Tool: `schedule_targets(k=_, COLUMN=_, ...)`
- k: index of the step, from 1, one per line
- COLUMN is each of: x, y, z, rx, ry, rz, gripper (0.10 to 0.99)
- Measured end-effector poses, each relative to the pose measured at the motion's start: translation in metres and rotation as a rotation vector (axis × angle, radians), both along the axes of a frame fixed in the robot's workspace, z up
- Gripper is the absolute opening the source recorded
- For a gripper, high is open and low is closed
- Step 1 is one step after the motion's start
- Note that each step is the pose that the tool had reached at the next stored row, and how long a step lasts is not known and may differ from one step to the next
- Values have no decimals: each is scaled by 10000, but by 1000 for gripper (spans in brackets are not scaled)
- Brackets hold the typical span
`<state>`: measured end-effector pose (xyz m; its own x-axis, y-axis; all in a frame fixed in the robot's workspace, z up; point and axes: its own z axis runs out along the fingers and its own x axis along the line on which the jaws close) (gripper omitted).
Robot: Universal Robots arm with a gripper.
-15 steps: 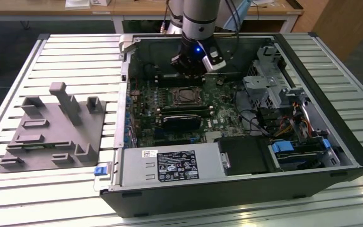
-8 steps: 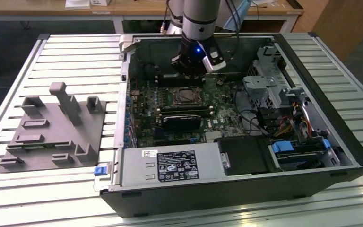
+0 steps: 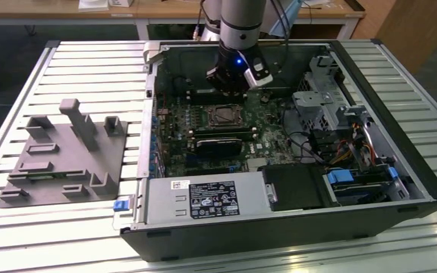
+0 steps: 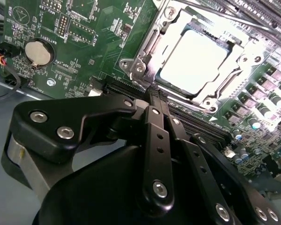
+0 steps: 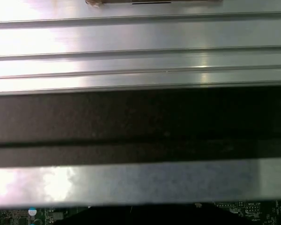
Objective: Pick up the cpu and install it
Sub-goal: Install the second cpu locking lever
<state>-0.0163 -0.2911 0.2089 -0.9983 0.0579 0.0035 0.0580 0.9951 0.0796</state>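
The cpu (image 4: 193,62), a flat square chip with a pale silver top, lies inside the black-framed motherboard socket (image 4: 145,51), whose metal frame surrounds it. In the second wrist view my gripper (image 4: 155,96) hovers just beside that socket, its black fingers (image 4: 152,117) drawn together with nothing between them. From the exterior view the gripper (image 3: 230,92) hangs inside the open computer case, just behind the socket (image 3: 225,116) on the green motherboard (image 3: 174,122).
A grey plastic fixture block (image 3: 63,153) lies on the slatted table at the exterior view's left. Inside the case are memory sticks (image 3: 218,134), a power supply (image 3: 203,199) and drive cages (image 3: 321,108). A coin battery (image 4: 37,52) sits on the board. Case walls (image 5: 140,122) hem the arm in.
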Motion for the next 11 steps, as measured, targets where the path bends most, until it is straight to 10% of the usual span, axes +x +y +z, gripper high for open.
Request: schedule_targets(k=11, x=0, y=-57, z=91, rx=-1, ry=0, rz=-1, gripper=106)
